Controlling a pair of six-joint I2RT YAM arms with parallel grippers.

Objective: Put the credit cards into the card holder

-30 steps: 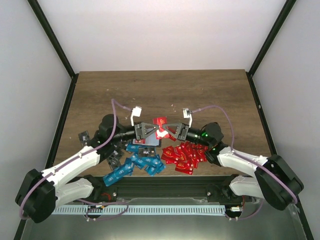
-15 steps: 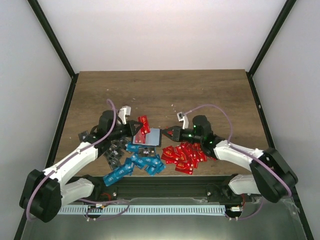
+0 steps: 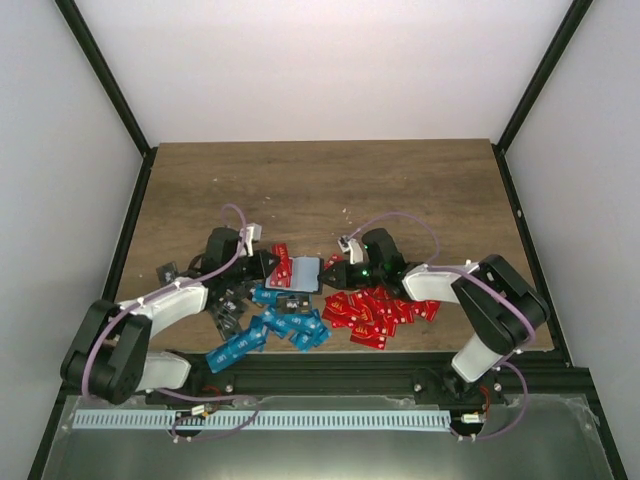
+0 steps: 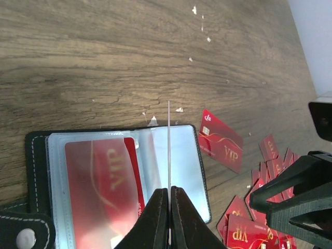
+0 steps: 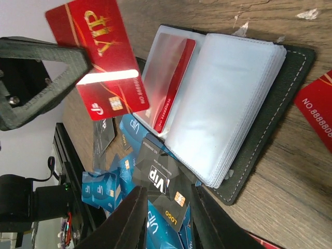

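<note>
The card holder (image 3: 304, 273) lies open on the table, its light blue-grey sleeves up, with one red card (image 4: 98, 179) in a sleeve. My left gripper (image 3: 271, 264) is shut on a red credit card (image 3: 283, 261) and holds it on edge just above the holder's left half. In the left wrist view that card (image 4: 169, 145) shows as a thin line over the holder (image 4: 181, 155). My right gripper (image 3: 329, 272) is open and empty at the holder's right edge. The right wrist view shows the held card (image 5: 98, 57) above the holder (image 5: 228, 98).
Loose red cards (image 3: 375, 308) lie right of the holder, blue cards (image 3: 280, 330) in front of it, and dark cards (image 3: 225, 300) to the left. A dark card (image 5: 161, 187) lies on the blue pile below my right gripper (image 5: 167, 193). The wooden table (image 3: 320, 180) stretches behind.
The left gripper has carried the red card down and left, from mid-air onto the open holder. The right gripper has let go of it and moved low to the holder's right edge.
</note>
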